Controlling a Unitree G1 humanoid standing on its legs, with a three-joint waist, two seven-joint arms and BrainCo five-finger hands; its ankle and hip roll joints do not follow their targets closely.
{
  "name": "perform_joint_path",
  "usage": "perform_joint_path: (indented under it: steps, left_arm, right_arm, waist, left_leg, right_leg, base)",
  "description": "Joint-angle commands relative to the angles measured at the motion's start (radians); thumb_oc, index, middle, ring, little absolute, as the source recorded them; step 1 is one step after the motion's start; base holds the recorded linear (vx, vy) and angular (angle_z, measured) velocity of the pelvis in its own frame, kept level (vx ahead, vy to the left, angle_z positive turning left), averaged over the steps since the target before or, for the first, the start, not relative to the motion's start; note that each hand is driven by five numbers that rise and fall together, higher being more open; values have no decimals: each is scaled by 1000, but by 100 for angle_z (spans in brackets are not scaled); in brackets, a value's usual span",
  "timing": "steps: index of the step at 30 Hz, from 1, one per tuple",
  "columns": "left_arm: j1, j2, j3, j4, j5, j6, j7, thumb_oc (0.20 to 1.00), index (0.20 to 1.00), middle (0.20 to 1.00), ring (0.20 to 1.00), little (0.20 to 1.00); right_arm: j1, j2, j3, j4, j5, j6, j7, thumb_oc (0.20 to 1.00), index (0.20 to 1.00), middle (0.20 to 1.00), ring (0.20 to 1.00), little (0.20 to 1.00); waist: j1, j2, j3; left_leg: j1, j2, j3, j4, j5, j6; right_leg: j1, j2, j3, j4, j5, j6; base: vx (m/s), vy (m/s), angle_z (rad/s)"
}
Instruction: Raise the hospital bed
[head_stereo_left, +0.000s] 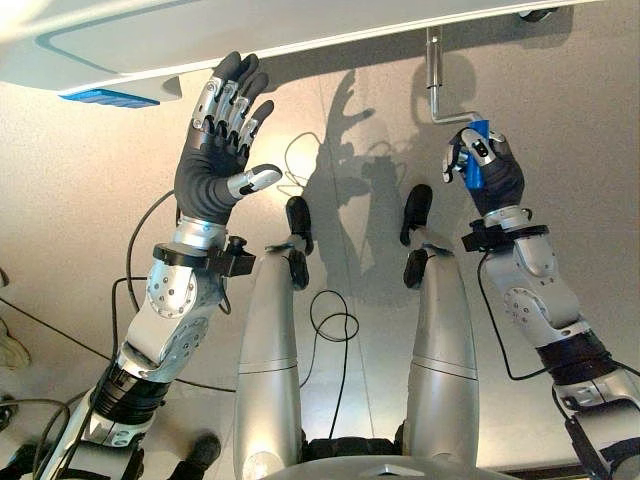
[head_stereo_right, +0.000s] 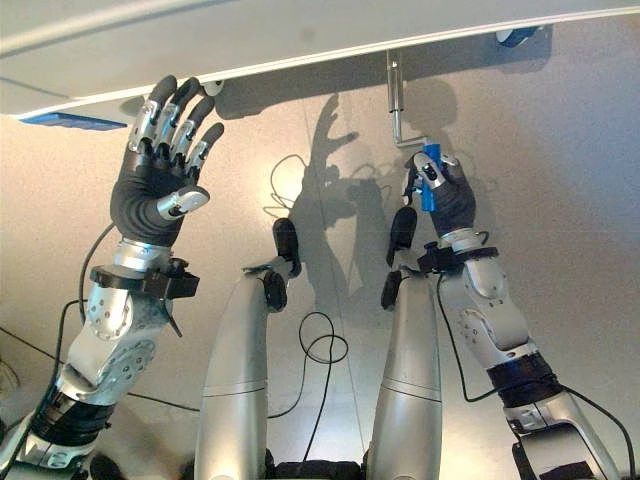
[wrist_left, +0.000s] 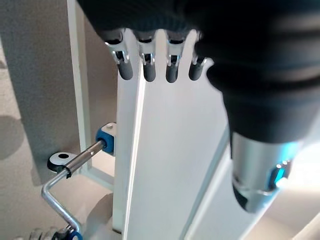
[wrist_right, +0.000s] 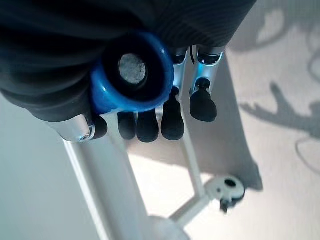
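The right hand (head_stereo_left: 487, 165) is wrapping its fingers round the blue grip (head_stereo_left: 476, 168) of the crank, and its own wrist view is showing the round blue end of that grip (wrist_right: 132, 70) poking out of the curled fist. From the grip, the bent steel crank (head_stereo_left: 437, 100) is running up toward twelve o'clock and disappearing under the foot edge of the hospital bed (head_stereo_left: 300, 30), which is lying across the top of the head views.

Over at ten o'clock the left hand (head_stereo_left: 222, 140) is spreading its fingers wide, straight and relaxed, the tips up against the pale bed edge and holding nothing. Its wrist view is looking along the white frame rail (wrist_left: 165, 165) and catching the crank's shaft entering a blue collar (wrist_left: 107, 140) on the frame.

By my reading the turning is the step in hand, and how far the bed has risen cannot be told from here. To do it well, the right wrist should be sweeping a full, even circle about the shaft's axis, letting the grip roll in the fist rather than twisting against it, and keeping the pull square so the handle is not levered sideways. The left hand looks well placed for steadying against the frame, clear of the handle's swing.
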Motion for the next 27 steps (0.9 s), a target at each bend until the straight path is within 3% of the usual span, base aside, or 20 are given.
perform_joint_path:
  steps: [1, 8, 14, 27]
  left_arm:
    - [25, -16, 32, -117, -13, -70, -30, 1000, 1000, 1000, 1000, 1000]
    - [24, 3, 37, -97, -26, -79, -52, 1000, 1000, 1000, 1000, 1000]
    - [28, 6, 19, -84, -18, -81, -59, 1000, 1000, 1000, 1000, 1000]
    - [0, 31, -45, -72, -16, -85, -75, 1000, 1000, 1000, 1000, 1000]
  right_arm:
    - [-123, -32, -164, -52, -22, -170, -72, 200, 200, 200, 200, 200]
    - [-102, -41, -160, 50, -148, -126, -122, 200, 200, 200, 200, 200]
    - [-156, -89, -144, 209, -256, -83, -177, 200, 200, 200, 200, 200]
    - [-316, -156, 20, 662, -456, 30, -198, 200, 200, 200, 200, 200]
  waist:
    - [-3, 7, -30]
    - [-2, -6, -30]
    - [7, 5, -30]
    - [24, 28, -30]
  left_leg:
    - [-2, -59, -29, -153, 164, -59]
    - [19, -54, -28, -179, 170, -60]
    - [29, -50, -28, -205, 174, -60]
    - [30, -47, -31, -219, 183, -59]
  right_leg:
    - [26, 22, -75, 57, 25, 0]
    - [46, 22, -76, 34, 27, -3]
    - [56, 23, -81, 13, 24, -7]
    - [53, 23, -82, 11, 25, -12]
  base:
    - [-6, -44, -2]
    - [-11, -42, -1]
    - [-24, 0, -3]
    - [-2, -2, -1]
